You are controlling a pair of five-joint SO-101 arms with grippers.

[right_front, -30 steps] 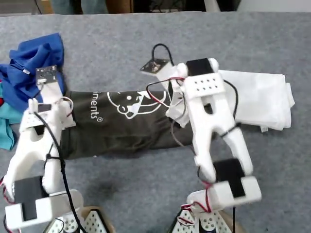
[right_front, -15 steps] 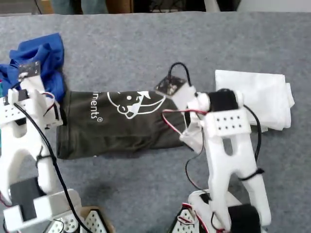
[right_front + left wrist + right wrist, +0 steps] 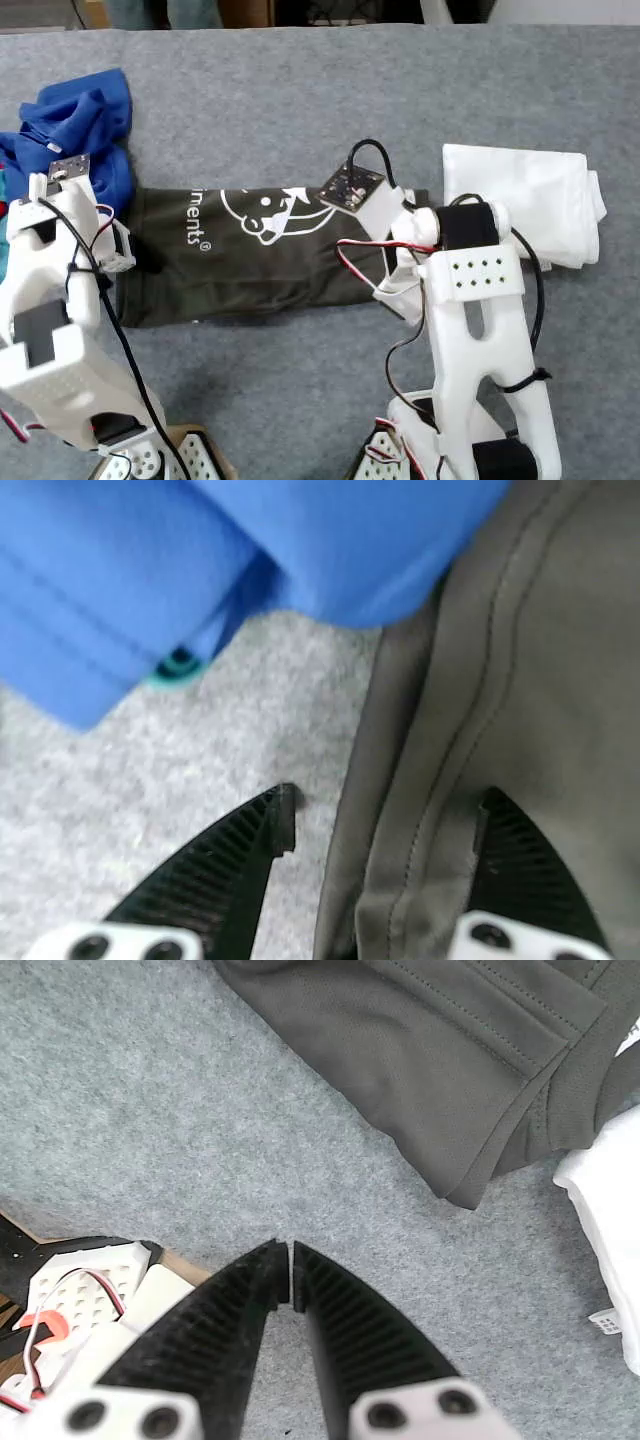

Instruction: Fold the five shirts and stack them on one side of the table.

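1. The white plastic left arm [image 3: 35, 270] with black motor blocks stands at the left of the high view, reaching away from its base.
2. Its black ridged left tool [image 3: 388, 805] points downward, jaws spread wide.
3. The white plastic right arm [image 3: 500, 330] stands upright at the right, wrist bent leftward.
4. Its black ridged right tool [image 3: 291, 1255] has jaws pressed together.

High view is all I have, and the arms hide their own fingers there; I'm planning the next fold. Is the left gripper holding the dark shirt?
Observer: No. The left gripper is open, with the edge of the dark shirt lying between its fingers.
Operator: And the right one?
Observer: The right gripper is shut on nothing, over bare table just off a corner of the shirt.
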